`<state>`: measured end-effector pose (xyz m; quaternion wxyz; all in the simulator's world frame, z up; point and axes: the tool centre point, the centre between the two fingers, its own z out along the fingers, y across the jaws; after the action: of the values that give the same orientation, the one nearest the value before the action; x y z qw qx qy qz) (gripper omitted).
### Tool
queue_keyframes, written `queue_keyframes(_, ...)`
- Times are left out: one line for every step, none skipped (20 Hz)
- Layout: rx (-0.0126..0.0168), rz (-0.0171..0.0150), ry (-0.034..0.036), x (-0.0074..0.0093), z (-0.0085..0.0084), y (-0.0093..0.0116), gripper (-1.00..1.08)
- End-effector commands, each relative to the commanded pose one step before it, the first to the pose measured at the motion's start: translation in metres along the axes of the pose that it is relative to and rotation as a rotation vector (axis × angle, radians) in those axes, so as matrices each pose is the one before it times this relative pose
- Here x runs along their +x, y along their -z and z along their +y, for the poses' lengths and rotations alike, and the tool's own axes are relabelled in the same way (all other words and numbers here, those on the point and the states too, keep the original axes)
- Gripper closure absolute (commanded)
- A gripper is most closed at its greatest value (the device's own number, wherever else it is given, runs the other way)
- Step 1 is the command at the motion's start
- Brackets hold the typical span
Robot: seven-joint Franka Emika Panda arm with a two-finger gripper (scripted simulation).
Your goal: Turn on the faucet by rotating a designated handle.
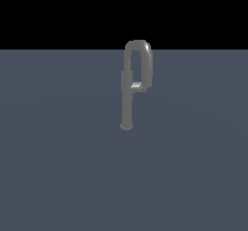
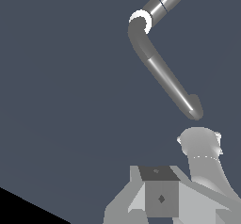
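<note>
Faucet [image 1: 127, 101] sat a bit right of center in the exterior view, upright post on a small round foot on the flat grey floor [image 1: 58, 167], with the arched loop spout curving over toward the exterior view's right. Handle [image 1: 136, 86] was that stubby bar poking out of the post about halfway up, pointing the same way. No arm showed up there. The wrist view caught the faucet from above plus some pale grey gripper [image 2: 162, 197] body, but honestly couldn't tell if the fingers were spread or closed.
</note>
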<state>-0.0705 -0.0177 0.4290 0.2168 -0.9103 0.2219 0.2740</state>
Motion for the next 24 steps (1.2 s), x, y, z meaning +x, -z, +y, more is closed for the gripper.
queue_keyframes(0.03550,-0.04370,-0.03473,0.01552,-0.00150,-0.00016,1.08)
queue_keyframes(0.01427,-0.01754,-0.01403,0.00620,-0.00063,-0.00004,1.08)
queue_keyframes(0.01440,-0.01770,-0.01414,0.00625,-0.00063,-0.00004,1.08)
queue_keyframes(0.01454,-0.01787,-0.01426,0.00630,-0.00064,-0.00004,1.08)
queue_keyframes(0.01469,-0.01805,-0.01440,0.00635,-0.00064,-0.00003,1.08)
queue_keyframes(0.01485,-0.01825,-0.01454,0.00641,-0.00064,-0.00003,1.08)
queue_keyframes(0.01503,-0.01846,-0.01471,0.00648,-0.00064,-0.00002,1.08)
queue_keyframes(0.01522,-0.01869,-0.01489,0.00655,-0.00065,-0.00002,1.08)
queue_keyframes(0.01542,-0.01893,-0.01508,0.00663,-0.00066,-0.00002,1.08)
queue_keyframes(0.01565,-0.01920,-0.01529,0.00671,-0.00066,-0.00001,1.08)
queue_keyframes(0.01589,-0.01948,-0.01552,0.00680,-0.00067,-0.00001,1.08)
queue_keyframes(0.01616,-0.01979,-0.01578,0.00691,-0.00068,0.00000,1.08)
queue_keyframes(0.01644,-0.02012,-0.01606,0.00701,-0.00069,0.00000,1.08)
queue_keyframes(0.01676,-0.02049,-0.01637,0.00714,-0.00070,0.00001,1.08)
queue_keyframes(0.01710,-0.02088,-0.01670,0.00727,-0.00072,0.00001,1.08)
queue_keyframes(0.01747,-0.02131,-0.01707,0.00741,-0.00074,0.00001,1.08)
queue_keyframes(0.01788,-0.02179,-0.01748,0.00758,-0.00076,0.00001,1.08)
queue_keyframes(0.01833,-0.02230,-0.01793,0.00775,-0.00078,0.00001,1.08)
queue_keyframes(0.01870,-0.02271,-0.01829,0.00789,-0.00080,0.00001,1.08)
queue_keyframes(0.01865,-0.02261,-0.01827,0.00786,-0.00080,0.00001,1.08)
queue_keyframes(0.01852,-0.02241,-0.01815,0.00780,-0.00081,0.00000,1.08)
queue_keyframes(0.01836,-0.02218,-0.01801,0.00772,-0.00081,0.00000,1.08)
queue_keyframes(0.01825,-0.02198,-0.01792,0.00766,-0.00081,-0.00001,1.08)
queue_keyframes(0.01811,-0.02176,-0.01781,0.00760,-0.00081,-0.00003,1.08)
